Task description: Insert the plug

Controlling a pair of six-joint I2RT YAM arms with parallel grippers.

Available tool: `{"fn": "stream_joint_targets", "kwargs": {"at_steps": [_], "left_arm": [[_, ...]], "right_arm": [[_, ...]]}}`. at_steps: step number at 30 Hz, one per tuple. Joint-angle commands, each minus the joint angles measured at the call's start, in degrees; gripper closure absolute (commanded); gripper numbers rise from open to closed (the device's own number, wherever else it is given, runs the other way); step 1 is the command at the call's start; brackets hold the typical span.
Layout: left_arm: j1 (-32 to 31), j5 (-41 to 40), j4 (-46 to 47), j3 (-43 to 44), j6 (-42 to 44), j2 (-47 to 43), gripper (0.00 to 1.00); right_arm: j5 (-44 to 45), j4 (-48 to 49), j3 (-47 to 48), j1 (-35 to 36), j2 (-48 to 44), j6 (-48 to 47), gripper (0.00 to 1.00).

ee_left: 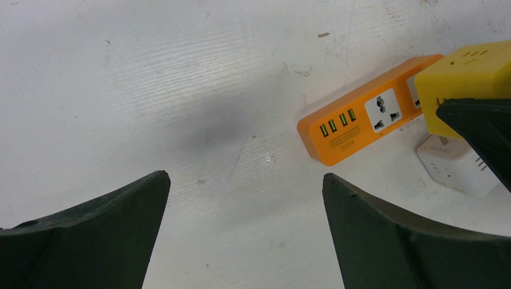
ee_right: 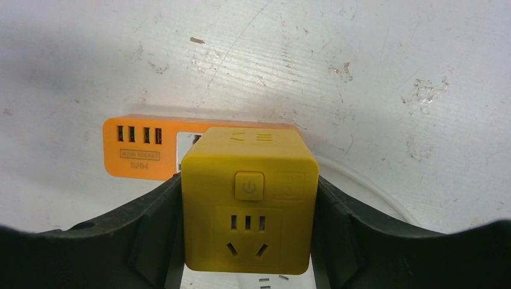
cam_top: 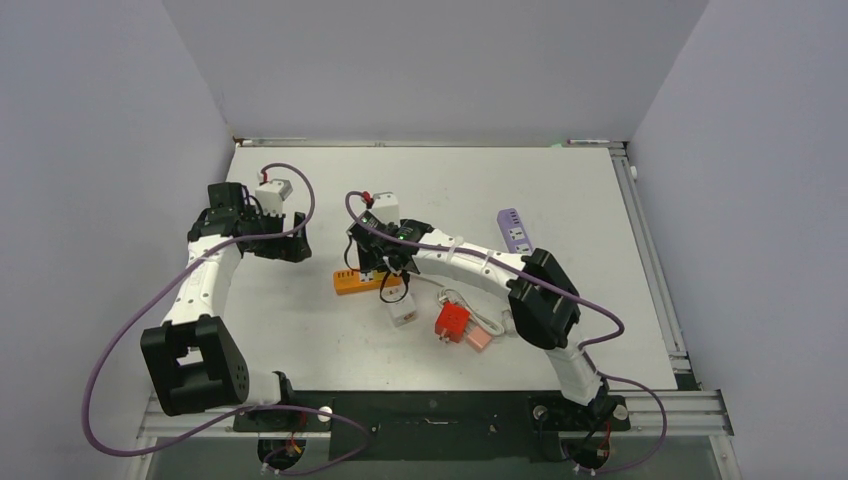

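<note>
White table [cam_top: 600, 200] bears a strip [ee_right: 140, 147] at eleven o'clock of the cube [ee_right: 248, 150]. Right gripper [ee_right: 247, 201] pinches its flat sides: rigid, probably light and slick. Left gripper [ee_left: 245, 180] hangs spread.

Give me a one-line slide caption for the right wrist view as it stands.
Right gripper clamps a yellow cube adapter over the orange power strip on the white table.

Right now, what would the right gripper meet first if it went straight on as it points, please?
The right gripper would probably meet the orange power strip, just beyond the yellow cube plug it holds; depth unclear.
</note>
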Motion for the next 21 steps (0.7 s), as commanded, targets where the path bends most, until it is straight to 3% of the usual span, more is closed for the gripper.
{"fn": "stream_joint_targets", "kwargs": {"at_steps": [1, 21], "left_arm": [[0.43, 0.92, 0.16, 0.05, 1.49, -1.99, 0.04], [0.46, 1.25, 0.26, -0.04, 1.34, -1.68, 0.04]], "right_arm": [[1.95, -0.19, 2.34, 0.60, 2.00, 0.03, 0.95], [3.50, -2.08, 1.79, 1.03, -1.58, 0.46, 0.95]]}}
